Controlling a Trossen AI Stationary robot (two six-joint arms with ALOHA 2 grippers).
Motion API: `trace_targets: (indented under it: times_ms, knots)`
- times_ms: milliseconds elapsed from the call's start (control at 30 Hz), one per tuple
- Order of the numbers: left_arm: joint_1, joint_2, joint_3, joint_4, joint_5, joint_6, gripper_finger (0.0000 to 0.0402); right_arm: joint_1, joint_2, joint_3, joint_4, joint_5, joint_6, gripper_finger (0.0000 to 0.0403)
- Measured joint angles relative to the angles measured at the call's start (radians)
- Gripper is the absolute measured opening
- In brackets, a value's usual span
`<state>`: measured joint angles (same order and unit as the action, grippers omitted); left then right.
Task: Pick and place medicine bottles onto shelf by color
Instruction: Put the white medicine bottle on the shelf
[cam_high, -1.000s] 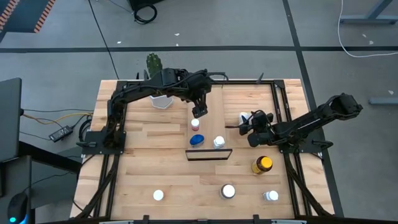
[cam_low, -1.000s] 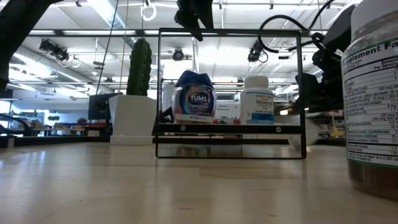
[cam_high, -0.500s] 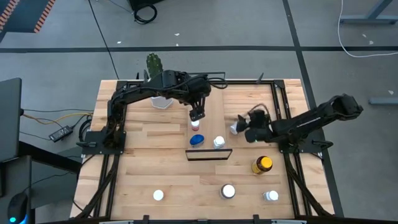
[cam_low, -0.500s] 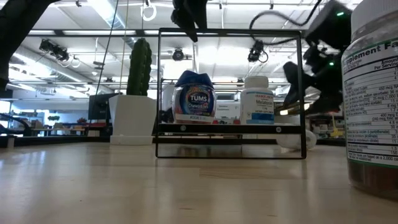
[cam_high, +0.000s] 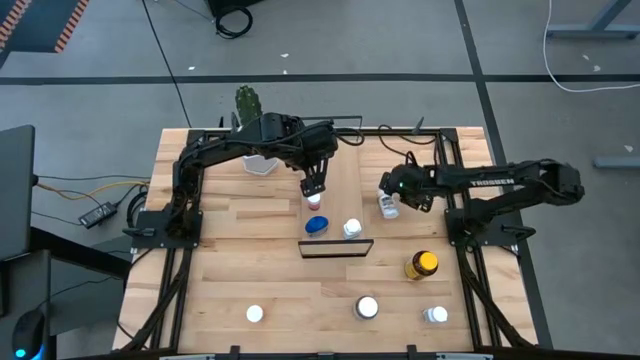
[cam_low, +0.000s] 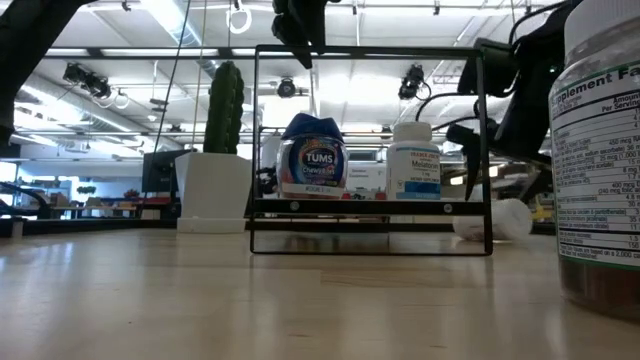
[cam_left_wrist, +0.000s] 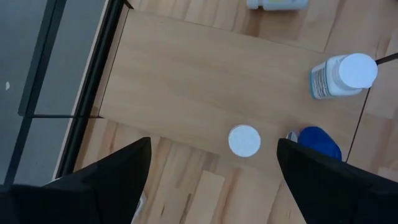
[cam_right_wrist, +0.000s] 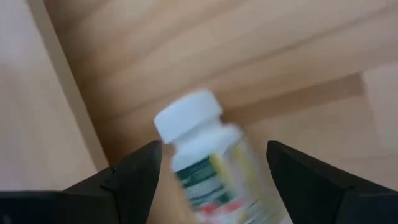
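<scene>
Eight bottles show in the high view: three on the shelf (cam_high: 335, 190) at frame centre, one lying bottle (cam_high: 388, 206) just right of it, four near the lower edge. The left gripper (cam_high: 314, 187) hangs spread above the shelf. The right gripper (cam_high: 397, 189), spread, is over the lying bottle; its wrist view shows the label.

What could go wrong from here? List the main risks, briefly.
1. The white-capped bottle lies on its side on the table beside the shelf, between the open fingers of the right pincer. Being round, it may roll or squirt out as the pincer closes.
2. The open left pincer hangs over a small bottle that stands close to the blue-lidded bottle. A descending finger could knock the blue one.
</scene>
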<state>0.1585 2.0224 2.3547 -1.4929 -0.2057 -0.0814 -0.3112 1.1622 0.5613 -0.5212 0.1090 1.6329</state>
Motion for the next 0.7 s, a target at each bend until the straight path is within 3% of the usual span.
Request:
trace_targets:
  times_ms: [133, 467, 567, 700]
  knots:
    - [0.002, 0.000, 0.000, 0.004, 0.000, 0.022, 0.0352, -0.070, 0.000, 0.000, 0.015, -0.127, -0.114, 0.0298]
    - [0.002, 0.000, 0.000, 0.021, 0.001, 0.067, 0.0352, -0.199, 0.000, 0.044, -0.008, -0.171, -0.478, 0.0299]
    - [0.002, 0.000, 0.000, 0.021, 0.001, 0.067, 0.0352, -0.207, 0.000, 0.088, -0.010, -0.171, -0.481, 0.0299]
    - [0.002, 0.000, 0.000, 0.021, 0.000, 0.067, 0.0352, -0.194, 0.001, 0.104, -0.069, -0.170, -0.336, 0.0299]
